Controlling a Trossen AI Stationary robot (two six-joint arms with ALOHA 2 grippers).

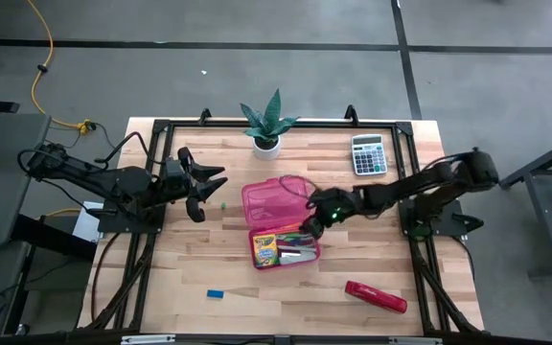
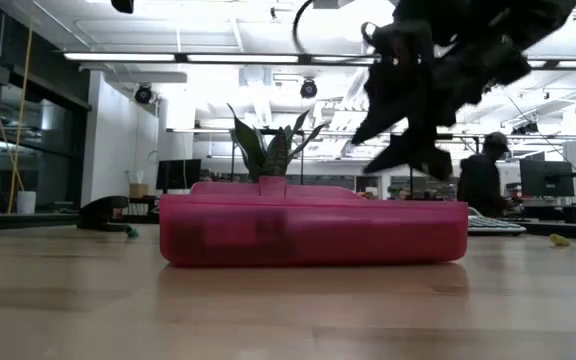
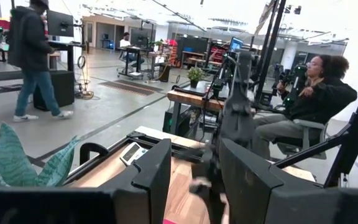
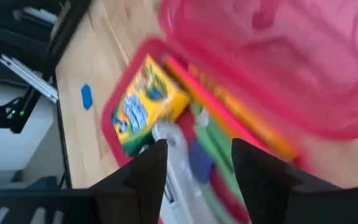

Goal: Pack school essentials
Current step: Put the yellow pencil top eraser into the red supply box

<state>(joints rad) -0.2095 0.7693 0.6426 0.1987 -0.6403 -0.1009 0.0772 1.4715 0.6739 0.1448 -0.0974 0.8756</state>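
The wooden table (image 1: 161, 287) carries everything, with a dark arm at each side. Near its middle lies the pink pencil case (image 1: 278, 220), open, its lid (image 1: 274, 198) folded back toward the potted plant (image 1: 266, 125) and its tray (image 1: 286, 247) toward the near edge. In the low view the case shows as a long pink slab, the plant rising behind it.

The right gripper (image 1: 312, 224) hangs just above the tray's edge, fingers spread with nothing between them. Its wrist view looks down into the tray: the yellow-green crayon box (image 4: 146, 106) lies at one end, its printing too blurred to read, beside a long orange pencil (image 4: 241, 109), green handles and a pale piece.

The left gripper (image 1: 207, 185) waits over the table's left part, well apart from the case, its fingers spread and empty.

A grey calculator (image 1: 368, 153) lies at the far right corner; its keys cannot be read. A red stapler (image 1: 376, 296) lies near the front edge, right of the case. The tiny blue eraser (image 1: 216, 293) rests alone on the wood near the front edge, outside the case.
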